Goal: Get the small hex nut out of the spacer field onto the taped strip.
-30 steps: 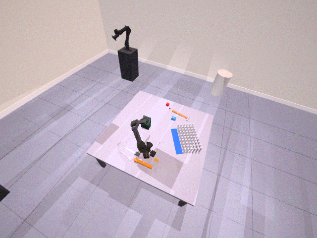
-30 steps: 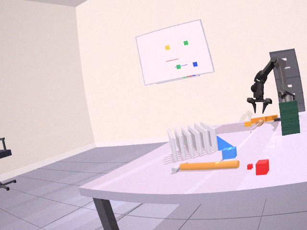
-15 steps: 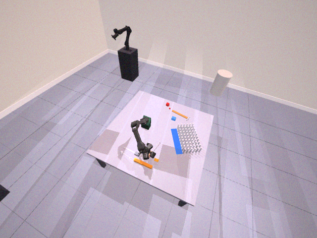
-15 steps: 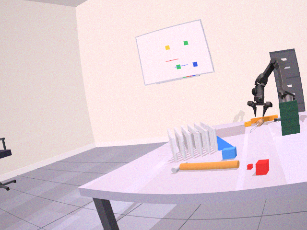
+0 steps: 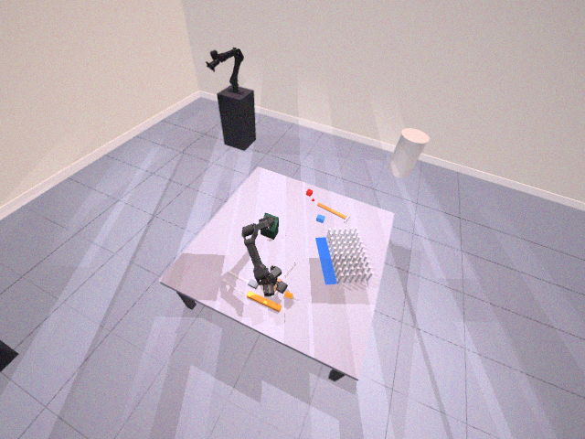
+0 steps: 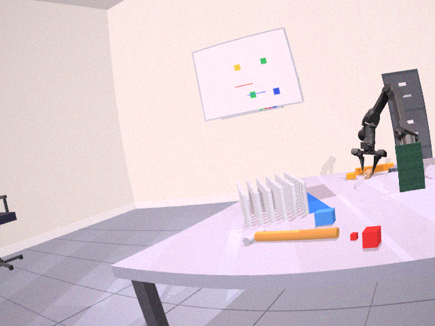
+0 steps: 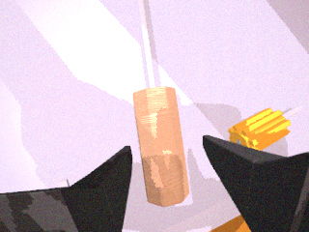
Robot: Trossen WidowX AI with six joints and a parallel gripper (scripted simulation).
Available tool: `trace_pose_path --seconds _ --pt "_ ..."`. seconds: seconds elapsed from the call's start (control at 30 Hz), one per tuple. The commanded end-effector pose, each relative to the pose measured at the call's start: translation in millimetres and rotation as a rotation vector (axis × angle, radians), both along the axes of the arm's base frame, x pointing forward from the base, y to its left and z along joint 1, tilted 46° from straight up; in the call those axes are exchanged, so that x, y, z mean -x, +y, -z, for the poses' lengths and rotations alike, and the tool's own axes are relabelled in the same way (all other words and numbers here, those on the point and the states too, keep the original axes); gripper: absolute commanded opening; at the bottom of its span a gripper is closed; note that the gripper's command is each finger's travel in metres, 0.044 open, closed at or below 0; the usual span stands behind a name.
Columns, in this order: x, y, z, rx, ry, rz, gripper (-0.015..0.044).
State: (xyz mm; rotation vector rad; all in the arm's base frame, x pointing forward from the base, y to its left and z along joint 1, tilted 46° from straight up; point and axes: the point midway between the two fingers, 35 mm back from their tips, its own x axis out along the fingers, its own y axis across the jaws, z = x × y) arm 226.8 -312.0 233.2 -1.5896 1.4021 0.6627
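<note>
A tool with a wooden handle [image 6: 368, 174] [image 7: 161, 145] and a thin pale rod lies on the table. My gripper [image 6: 368, 170] [image 7: 167, 145] is partly open, pointing down, with one fingertip on each side of this handle. In the wrist view gaps show between handle and fingers. The standing white spacers [image 5: 349, 256] [image 6: 304, 197] form a dense field far from the gripper. The blue taped strip [image 5: 325, 261] [image 6: 317, 204] runs along the field's near side. The hex nut cannot be made out among the spacers.
A yellow-orange ribbed handle [image 5: 288, 294] [image 6: 351, 176] [image 7: 263, 130] and a long orange bar [image 5: 263, 301] lie near the gripper. An orange-handled tool [image 5: 332, 210] [image 6: 296, 234], a blue block [image 5: 320, 219] [image 6: 324, 216] and a red cube [image 5: 309, 192] [image 6: 370, 237] lie beyond the field's side.
</note>
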Motion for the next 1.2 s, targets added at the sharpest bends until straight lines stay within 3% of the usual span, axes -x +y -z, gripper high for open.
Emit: trace_pose_path --seconds 0.0,0.27,0.37,0.63,0.83,1.17 --pt "0.2 -4.5 8.3 -0.009 0.006 -0.004 0.0280" --pt "0.8 -12.0 15.6 -0.008 0.006 -0.007 0.0280" --pt "0.8 -12.0 15.6 -0.008 0.006 -0.007 0.0201" --pt "0.8 -12.0 15.6 -0.008 0.006 -0.007 0.0148" --pt "-6.5 11.6 -10.0 -0.013 0.006 -0.005 0.0000" --pt "-8.3 68.7 -63.4 -0.018 0.005 -0.003 0.0000"
